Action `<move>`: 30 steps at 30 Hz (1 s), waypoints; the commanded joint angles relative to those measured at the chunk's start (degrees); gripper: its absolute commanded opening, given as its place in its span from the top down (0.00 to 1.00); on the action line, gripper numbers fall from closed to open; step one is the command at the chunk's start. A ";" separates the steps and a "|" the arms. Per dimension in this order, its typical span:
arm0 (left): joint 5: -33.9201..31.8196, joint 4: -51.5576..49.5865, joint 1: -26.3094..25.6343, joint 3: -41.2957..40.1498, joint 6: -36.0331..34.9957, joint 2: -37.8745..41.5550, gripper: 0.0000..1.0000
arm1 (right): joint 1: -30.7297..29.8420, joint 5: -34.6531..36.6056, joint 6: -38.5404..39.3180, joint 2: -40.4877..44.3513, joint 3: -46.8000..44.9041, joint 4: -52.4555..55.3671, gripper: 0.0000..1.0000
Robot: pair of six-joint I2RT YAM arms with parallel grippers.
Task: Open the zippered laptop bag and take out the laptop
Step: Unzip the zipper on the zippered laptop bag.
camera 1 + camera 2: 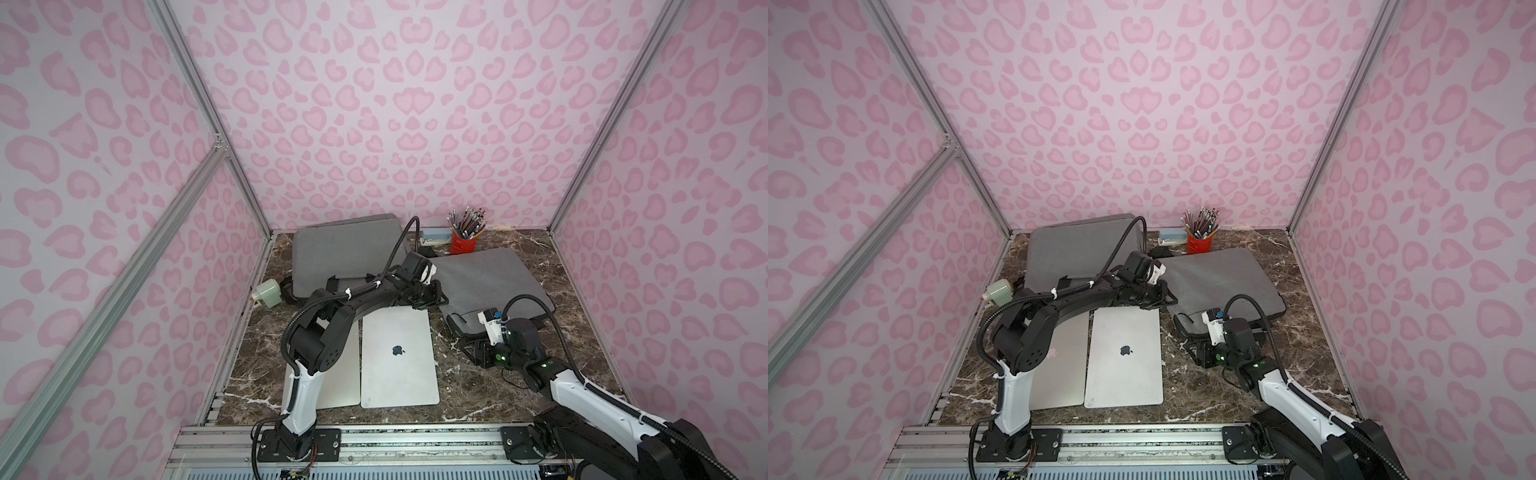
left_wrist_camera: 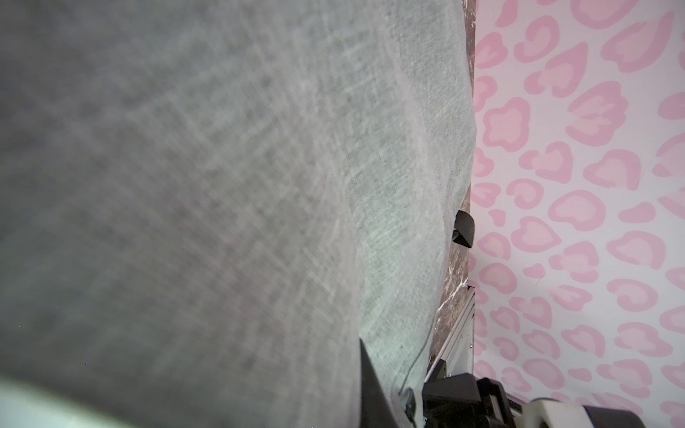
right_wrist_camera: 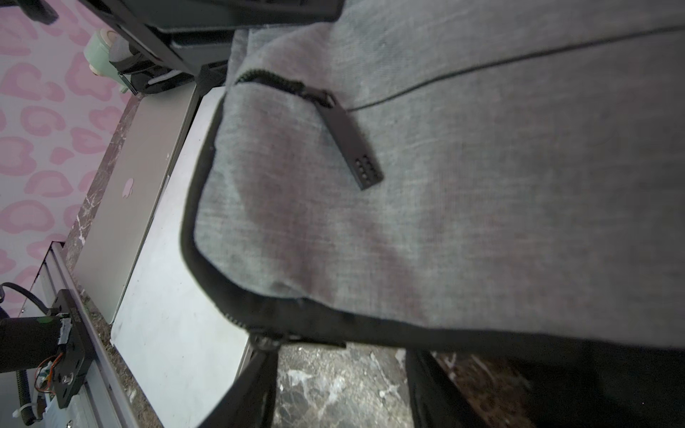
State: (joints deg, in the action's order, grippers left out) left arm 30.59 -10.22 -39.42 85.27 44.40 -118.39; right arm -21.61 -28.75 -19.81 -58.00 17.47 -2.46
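At the left edge of a top view, a pale green container (image 1: 269,292) sits on the marble counter (image 1: 478,395). Just right of it, at upper left, lies a second grey bag (image 1: 345,249). Two closed silver laptops lie side by side at lower centre. The left arm partly covers the plain one (image 1: 338,374), while the logo laptop (image 1: 399,361) is in clear sight. A red pencil cup (image 1: 462,243) stands at the back.

The laptop bag (image 1: 490,278) lies at centre right. Its long axis runs across the frame, rising slightly to the right, and its zippered edge faces the frame's lower edge.

The left gripper (image 1: 434,297) is at the bag's left edge, jaws pressed together on the fabric; grey cloth fills the left wrist view. The right gripper (image 1: 478,351) is at the bag's near left corner with its jaws spread. In the right wrist view the zip slider (image 3: 264,339) lies just beside one of its fingers (image 3: 255,385), and a pocket zip pull (image 3: 350,144) rests on the bag's face.
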 commanded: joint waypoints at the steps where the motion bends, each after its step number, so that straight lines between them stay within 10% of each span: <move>1: 3.21 1.06 0.13 0.86 -1.79 -0.17 0.98 | 0.15 -3.93 3.77 -2.81 1.92 -3.96 0.43; 30: 3.73 0.28 0.75 2.11 -2.05 -0.70 0.98 | 2.84 -11.86 2.81 -2.75 -0.03 -8.28 0.65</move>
State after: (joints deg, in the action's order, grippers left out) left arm 32.14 -10.70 -38.61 86.48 43.57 -119.35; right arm -18.74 -40.12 -16.95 -60.14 18.09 -7.90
